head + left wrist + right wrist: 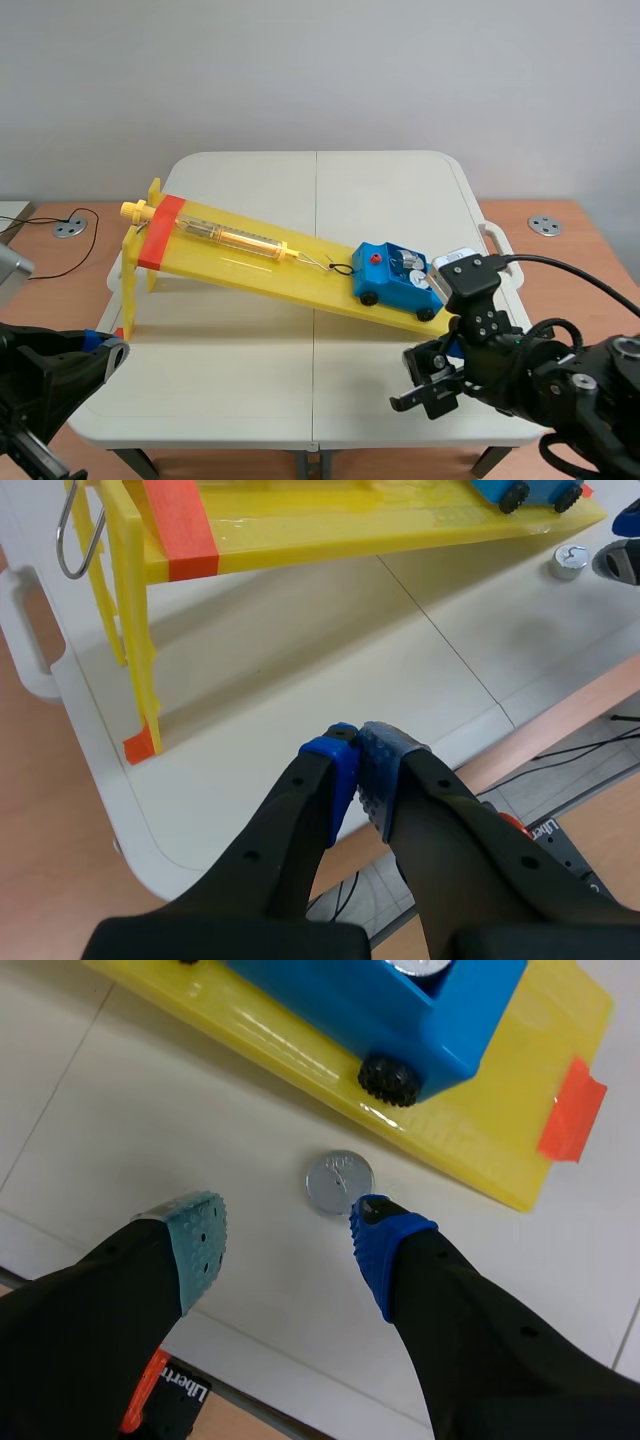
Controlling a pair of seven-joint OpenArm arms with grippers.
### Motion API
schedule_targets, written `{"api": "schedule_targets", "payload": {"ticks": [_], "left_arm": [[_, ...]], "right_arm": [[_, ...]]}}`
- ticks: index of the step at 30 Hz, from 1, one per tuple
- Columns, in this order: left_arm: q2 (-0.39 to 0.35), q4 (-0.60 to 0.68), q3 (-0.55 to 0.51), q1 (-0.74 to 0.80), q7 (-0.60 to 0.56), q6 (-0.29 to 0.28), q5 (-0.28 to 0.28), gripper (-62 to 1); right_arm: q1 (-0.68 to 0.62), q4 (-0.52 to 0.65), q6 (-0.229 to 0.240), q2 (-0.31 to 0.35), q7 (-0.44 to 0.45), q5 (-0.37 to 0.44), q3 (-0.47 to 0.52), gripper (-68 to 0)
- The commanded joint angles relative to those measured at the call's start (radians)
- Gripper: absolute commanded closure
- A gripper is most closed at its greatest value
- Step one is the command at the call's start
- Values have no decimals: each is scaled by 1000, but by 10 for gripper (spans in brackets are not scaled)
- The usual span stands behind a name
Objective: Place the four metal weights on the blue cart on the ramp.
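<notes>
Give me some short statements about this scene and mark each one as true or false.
1. The blue cart stands on the yellow ramp. True.
2. The right gripper is shut on a metal weight. False: it is open, and the weight lies on the table just ahead of its fingers.
3. The left gripper is shut and holds nothing. True.
4. The cart stands at the ramp's raised end. False: it is near the low end.

Ramp [500, 1135] edge crowds wt [339, 1182] — bare table [150, 1100] nearside.
</notes>
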Motion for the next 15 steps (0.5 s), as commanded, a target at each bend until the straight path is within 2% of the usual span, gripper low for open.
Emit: {"api": "schedule_targets", "payload": {"ticks": [1, 5, 15], "left_arm": [[14, 71, -16, -19, -78, -24, -43, -36], [14, 71, -16, -19, -78, -24, -43, -36], [14, 71, -16, -19, -78, -24, -43, -36]], "right_arm": [[85, 74, -70, 8, 127, 1, 5, -291], [105, 56, -118, -3, 128, -28, -23, -291], [167, -65, -125, -12, 151, -43, -70, -291]]}}
